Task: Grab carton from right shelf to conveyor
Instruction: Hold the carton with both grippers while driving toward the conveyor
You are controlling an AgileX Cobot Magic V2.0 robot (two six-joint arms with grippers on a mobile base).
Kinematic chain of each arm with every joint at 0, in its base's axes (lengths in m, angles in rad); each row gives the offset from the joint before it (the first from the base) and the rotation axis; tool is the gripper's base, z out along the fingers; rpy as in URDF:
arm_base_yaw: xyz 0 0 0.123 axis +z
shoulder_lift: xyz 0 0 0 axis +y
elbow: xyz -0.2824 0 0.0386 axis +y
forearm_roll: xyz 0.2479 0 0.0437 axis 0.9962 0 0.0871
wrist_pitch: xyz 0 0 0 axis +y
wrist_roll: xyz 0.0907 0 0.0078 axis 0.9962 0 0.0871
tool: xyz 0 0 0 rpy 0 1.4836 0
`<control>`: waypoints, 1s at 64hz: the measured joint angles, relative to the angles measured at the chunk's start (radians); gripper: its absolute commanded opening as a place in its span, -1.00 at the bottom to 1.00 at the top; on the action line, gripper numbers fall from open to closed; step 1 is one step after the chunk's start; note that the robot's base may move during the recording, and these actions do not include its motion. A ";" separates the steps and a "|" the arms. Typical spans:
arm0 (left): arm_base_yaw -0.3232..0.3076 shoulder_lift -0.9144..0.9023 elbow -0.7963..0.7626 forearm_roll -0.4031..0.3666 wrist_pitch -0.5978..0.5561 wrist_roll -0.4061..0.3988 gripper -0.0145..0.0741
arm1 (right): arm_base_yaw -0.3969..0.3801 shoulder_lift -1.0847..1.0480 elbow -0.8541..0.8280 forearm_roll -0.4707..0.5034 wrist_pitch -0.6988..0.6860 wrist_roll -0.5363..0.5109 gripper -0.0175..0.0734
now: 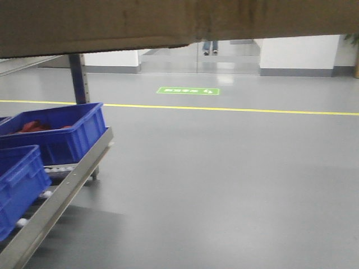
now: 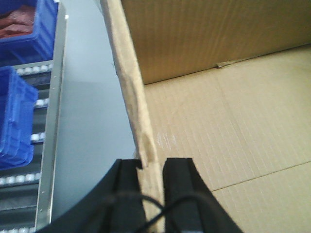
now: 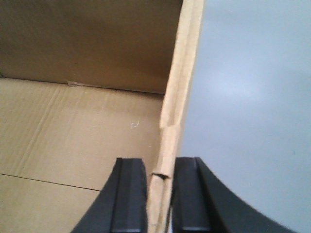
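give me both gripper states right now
Left gripper: closed, pinching the left wall of the carton.
Right gripper: closed, pinching the carton's right wall.

A warehouse: big grey floor (image 1: 224, 185) with a yellow line (image 1: 252, 110) and green sign (image 1: 188, 91), blue bins (image 2: 14, 116) on a shelf (image 2: 51, 145) left of the left gripper (image 2: 153, 167).
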 measured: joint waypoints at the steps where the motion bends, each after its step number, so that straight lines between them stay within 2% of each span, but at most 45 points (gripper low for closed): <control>1: 0.000 0.000 0.000 0.000 0.000 0.000 -0.71 | 0.000 0.000 0.000 0.000 0.000 0.000 -0.76; 64: -0.002 0.000 0.000 0.000 0.000 0.000 -0.71 | 0.000 0.000 0.000 0.002 0.000 0.000 -0.76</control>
